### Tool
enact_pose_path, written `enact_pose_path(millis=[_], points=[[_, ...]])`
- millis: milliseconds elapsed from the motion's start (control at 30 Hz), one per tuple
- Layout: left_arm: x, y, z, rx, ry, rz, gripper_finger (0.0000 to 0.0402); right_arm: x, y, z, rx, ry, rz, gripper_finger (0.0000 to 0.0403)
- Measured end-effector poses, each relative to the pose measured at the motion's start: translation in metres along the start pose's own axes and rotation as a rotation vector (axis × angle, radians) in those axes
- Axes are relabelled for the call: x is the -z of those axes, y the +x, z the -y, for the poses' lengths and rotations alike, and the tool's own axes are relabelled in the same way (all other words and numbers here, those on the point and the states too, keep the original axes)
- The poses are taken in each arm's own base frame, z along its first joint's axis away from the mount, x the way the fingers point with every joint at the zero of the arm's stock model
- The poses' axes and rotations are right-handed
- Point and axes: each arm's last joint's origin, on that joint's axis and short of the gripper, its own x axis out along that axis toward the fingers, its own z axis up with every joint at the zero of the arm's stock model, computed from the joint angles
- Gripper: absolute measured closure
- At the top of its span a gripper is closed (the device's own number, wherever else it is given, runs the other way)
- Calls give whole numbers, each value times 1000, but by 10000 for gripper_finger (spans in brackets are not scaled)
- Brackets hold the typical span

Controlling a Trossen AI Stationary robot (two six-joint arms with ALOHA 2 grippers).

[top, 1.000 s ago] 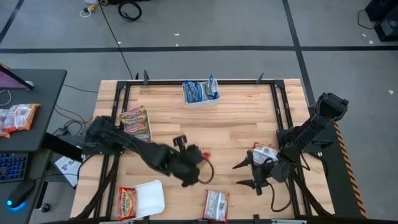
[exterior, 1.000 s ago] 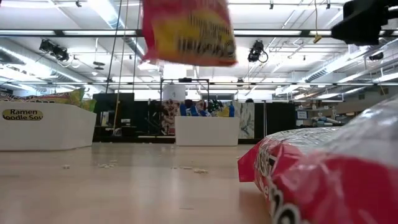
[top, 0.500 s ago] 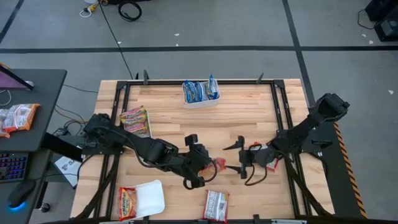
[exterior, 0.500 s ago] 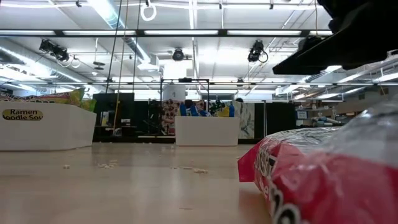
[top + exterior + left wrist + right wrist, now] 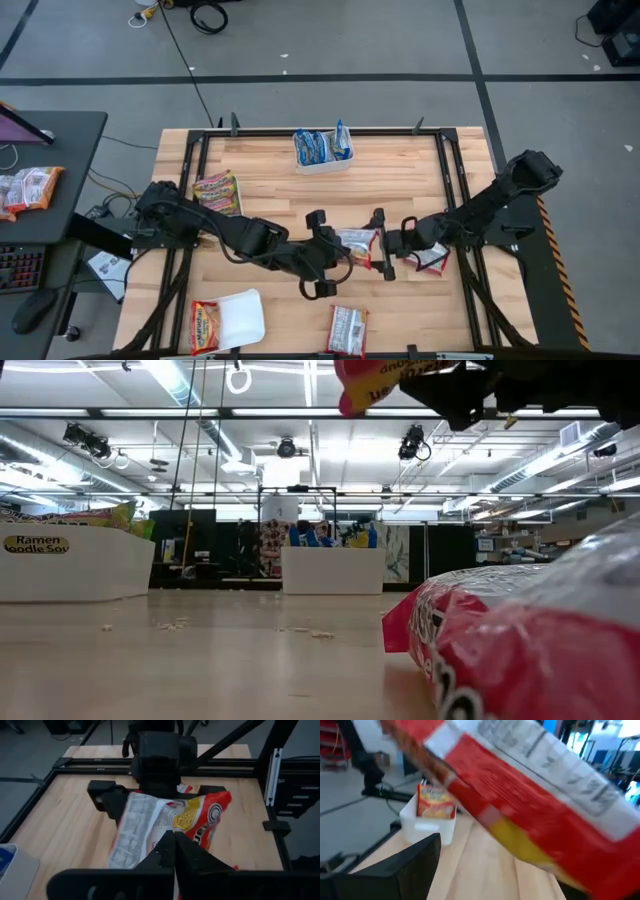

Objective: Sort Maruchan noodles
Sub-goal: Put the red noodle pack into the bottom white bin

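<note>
A red-white packet [image 5: 357, 243] is held above the middle of the table [image 5: 400, 180], between the two grippers. It is clamped at one end by the left gripper [image 5: 330, 262], whose fingers are pressed together on the wrapper; in the left wrist view the packet [image 5: 165, 822] is seen lifted off the wood, its printed back turned up. The right gripper [image 5: 380, 245] is placed at the packet's other end, with its fingers [image 5: 378, 216] spread wide on either side of it; whether they touch the wrapper cannot be told.

A second red-white packet [image 5: 432, 259] lies on the table just beyond the right gripper, partly under the right arm. Further from the held packet, a third red-white one [image 5: 348, 329] lies at the table's near edge. At the far edge a white tray [image 5: 322, 150] holds blue-white packets [image 5: 314, 146]. A green, pink and yellow packet [image 5: 219, 195] lies toward the table's left side, and an orange-yellow one sits in a white tray [image 5: 240, 318] at the near left corner.
</note>
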Motion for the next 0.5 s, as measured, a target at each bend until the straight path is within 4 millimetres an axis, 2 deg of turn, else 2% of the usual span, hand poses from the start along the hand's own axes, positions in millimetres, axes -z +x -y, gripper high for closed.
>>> enact_pose_path(millis=[333,500], points=[[-6,2,-1,55,-10,35,401,-17,-1,5,80,-15,163,59],[-6,2,5,137,-15,34,401,-24,-3,8,138,21,235,76]])
